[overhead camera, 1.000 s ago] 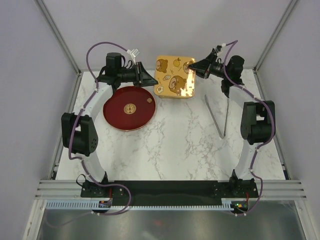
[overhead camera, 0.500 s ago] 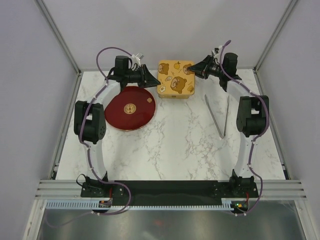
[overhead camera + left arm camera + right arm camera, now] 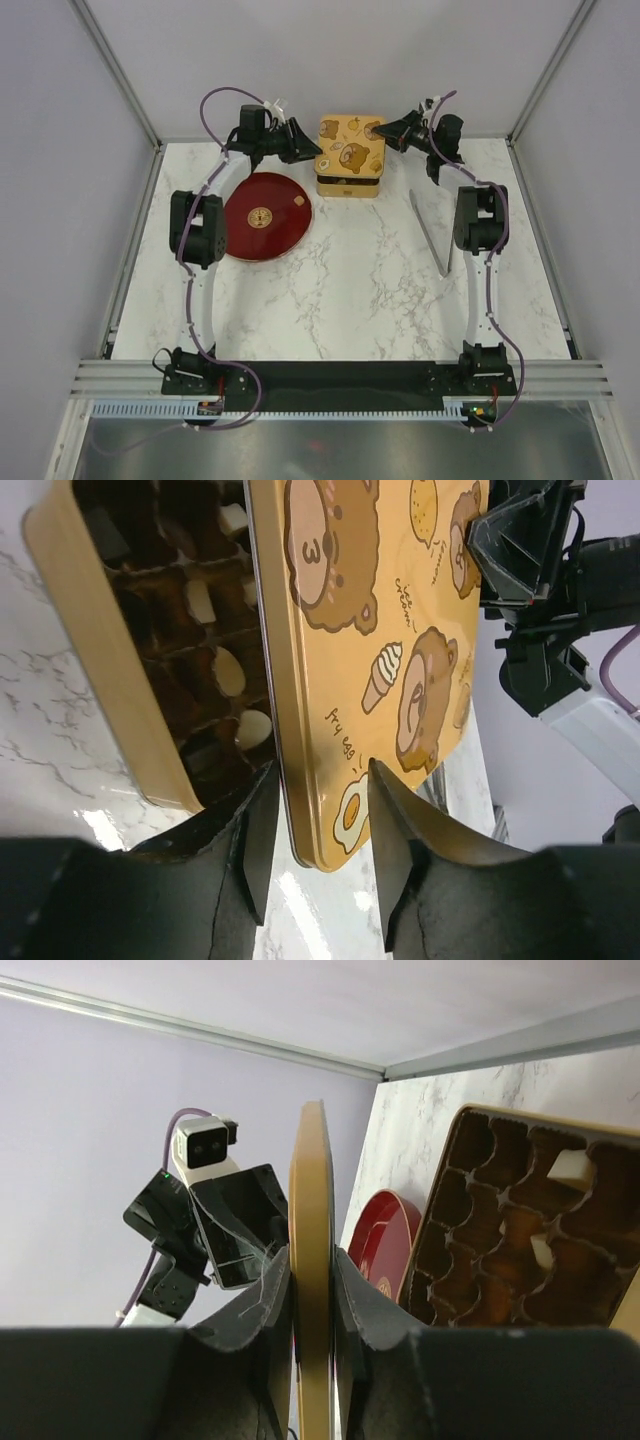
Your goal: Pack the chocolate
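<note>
The square gold tin lid (image 3: 350,145) with bear pictures hangs just above the open gold tin base (image 3: 347,186) at the back of the table. My left gripper (image 3: 303,152) is opening at the lid's left corner (image 3: 340,810). My right gripper (image 3: 386,133) is shut on the lid's right edge (image 3: 311,1210). The left wrist view shows chocolate, cream pieces (image 3: 253,727), in the base's brown compartments (image 3: 100,660). The right wrist view shows more pieces (image 3: 568,1166). One small light brown piece (image 3: 297,201) lies on the red dish (image 3: 262,215).
Metal tongs (image 3: 440,235) lie open on the marble right of the tin. The red dish with its gold emblem (image 3: 263,215) sits left of the tin, under my left arm. The back wall stands close behind the tin.
Both arms have stretched toward the back wall. The lid, held by my right gripper, has moved back and down over the tin base.
</note>
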